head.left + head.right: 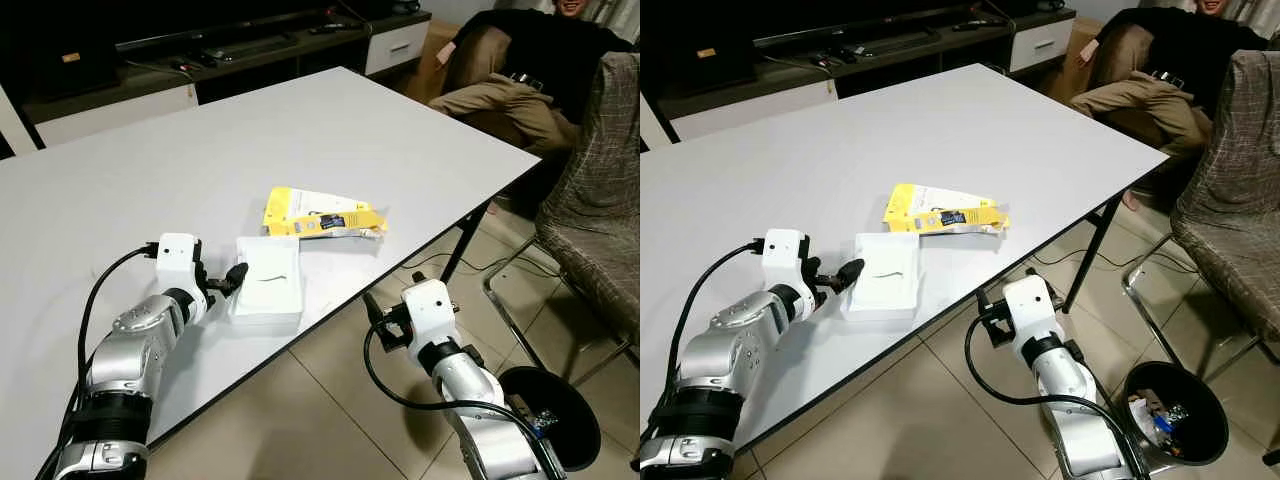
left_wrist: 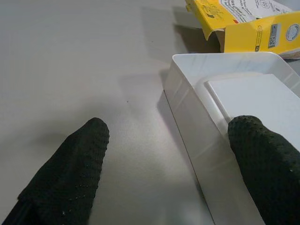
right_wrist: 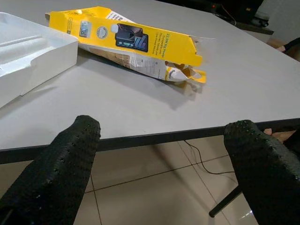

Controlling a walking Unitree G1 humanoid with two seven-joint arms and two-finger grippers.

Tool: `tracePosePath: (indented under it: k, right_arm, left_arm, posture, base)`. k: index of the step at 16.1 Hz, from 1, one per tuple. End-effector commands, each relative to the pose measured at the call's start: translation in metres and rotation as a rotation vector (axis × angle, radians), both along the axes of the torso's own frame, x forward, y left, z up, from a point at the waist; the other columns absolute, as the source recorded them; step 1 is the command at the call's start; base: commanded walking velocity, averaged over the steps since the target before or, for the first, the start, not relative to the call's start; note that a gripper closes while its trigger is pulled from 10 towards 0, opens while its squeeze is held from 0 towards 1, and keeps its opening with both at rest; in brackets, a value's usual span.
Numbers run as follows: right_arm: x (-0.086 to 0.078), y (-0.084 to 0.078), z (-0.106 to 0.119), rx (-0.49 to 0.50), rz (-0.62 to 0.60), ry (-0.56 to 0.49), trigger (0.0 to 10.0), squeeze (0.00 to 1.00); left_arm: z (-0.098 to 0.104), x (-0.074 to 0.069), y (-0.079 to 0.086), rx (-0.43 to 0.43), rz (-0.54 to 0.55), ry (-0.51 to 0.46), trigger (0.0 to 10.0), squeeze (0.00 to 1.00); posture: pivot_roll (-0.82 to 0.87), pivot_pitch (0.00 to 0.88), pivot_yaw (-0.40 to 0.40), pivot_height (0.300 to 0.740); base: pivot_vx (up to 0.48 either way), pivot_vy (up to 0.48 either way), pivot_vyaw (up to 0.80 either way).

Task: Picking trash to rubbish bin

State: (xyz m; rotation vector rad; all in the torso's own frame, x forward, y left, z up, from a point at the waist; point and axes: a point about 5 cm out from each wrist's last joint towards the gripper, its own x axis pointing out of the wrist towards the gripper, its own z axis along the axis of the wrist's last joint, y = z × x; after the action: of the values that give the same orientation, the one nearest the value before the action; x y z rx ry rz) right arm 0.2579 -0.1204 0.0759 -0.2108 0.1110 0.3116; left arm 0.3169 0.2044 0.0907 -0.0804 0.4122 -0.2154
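Bin (image 1: 1175, 425) — rim in frame; left claw (image 2: 168, 173) agape astride tray (image 2: 220, 136) wall

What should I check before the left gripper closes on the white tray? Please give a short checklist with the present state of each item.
1. Left gripper is open: ok.
2. Fingers straddle a wall of the white tray, one finger over its inside, the other outside above the table: ok.
3. Yellow box is out of the grip, beyond the tray: ok.
4. Tray lies fully on the table, near the edge: ok.
5. Rubbish bin stands on the floor to the robot's right: ok.
6. Right gripper is open, off the table edge, away from the tray: ok.
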Motion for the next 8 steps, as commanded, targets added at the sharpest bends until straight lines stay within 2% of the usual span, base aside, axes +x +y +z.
tracePosePath:
  k: [1, 2, 3, 8]
  right_arm:
    - [0.0000, -0.0041, 0.0014, 0.002, -0.014, 0.005, 10.0, 0.00]
    - [0.0003, -0.0042, 0.0016, -0.001, -0.012, 0.005, 10.0, 0.00]
    - [0.0009, -0.0044, 0.0021, -0.003, -0.011, 0.004, 10.0, 0.00]
    - [0.0053, -0.0080, 0.0043, -0.023, -0.003, 0.002, 10.0, 0.00]
  left_arm:
    - [-0.0165, -0.0049, -0.0043, 0.022, -0.028, 0.095, 10.0, 0.00]
    - [-0.0169, -0.0048, -0.0053, 0.028, -0.043, 0.099, 8.7, 0.00]
    - [-0.0174, -0.0046, -0.0057, 0.021, -0.042, 0.105, 0.0, 0.00]
    - [-0.0195, -0.0053, -0.0016, -0.010, -0.002, 0.111, 0.0, 0.00]
  posture:
    - [0.01, 0.000, -0.016, 0.740]
    - [0.00, 0.000, -0.017, 0.740]
    - [0.00, 0.000, -0.018, 0.740]
    - [-0.01, 0.000, -0.029, 0.740]
  base:
    - [0.000, 0.000, 0.00]
    - [0.000, 0.000, 0.00]
    - [0.000, 0.000, 0.00]
    - [0.000, 0.000, 0.00]
